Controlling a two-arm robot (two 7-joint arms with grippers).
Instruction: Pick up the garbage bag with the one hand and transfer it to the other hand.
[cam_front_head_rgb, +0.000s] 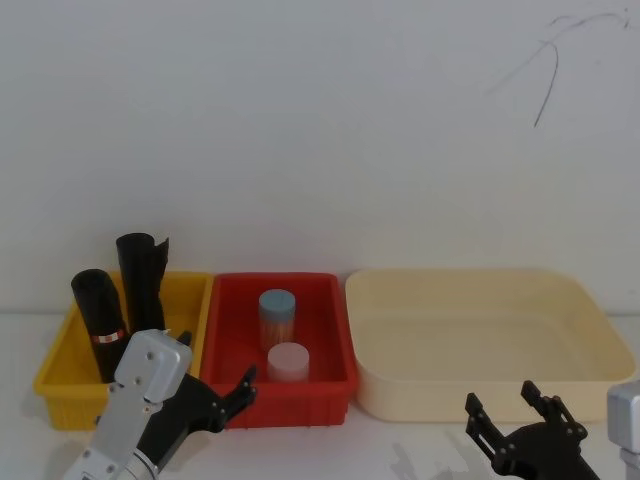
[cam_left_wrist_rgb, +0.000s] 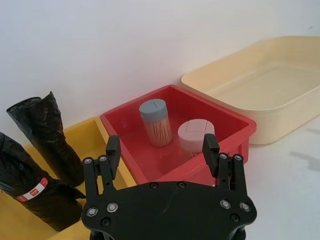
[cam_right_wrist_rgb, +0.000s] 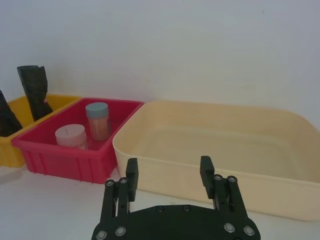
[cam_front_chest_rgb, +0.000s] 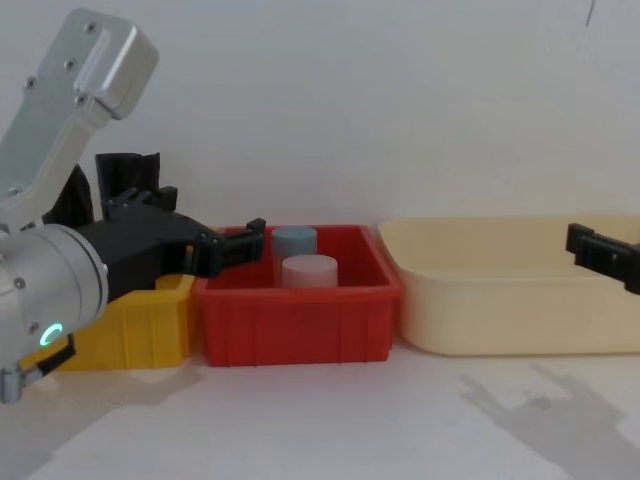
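The garbage bag (cam_front_head_rgb: 98, 322), a black roll with a red-and-white band, stands leaning in the yellow bin (cam_front_head_rgb: 60, 372) at the left; the left wrist view shows the bag (cam_left_wrist_rgb: 22, 182) too. My left gripper (cam_front_head_rgb: 222, 375) hangs open and empty in front of where the yellow and red bins meet, to the right of the bag and apart from it. In its wrist view the left gripper (cam_left_wrist_rgb: 161, 150) points over the red bin. My right gripper (cam_front_head_rgb: 500, 397) is open and empty, low in front of the cream bin, and its wrist view shows the right gripper (cam_right_wrist_rgb: 169, 172) the same way.
A second black roll (cam_front_head_rgb: 140, 272) with a ragged top stands behind the bag in the yellow bin. The red bin (cam_front_head_rgb: 335, 385) holds a blue-lidded jar (cam_front_head_rgb: 277, 312) and a pink-lidded jar (cam_front_head_rgb: 288, 360). A large cream bin (cam_front_head_rgb: 480, 390) sits at the right. A white wall is close behind.
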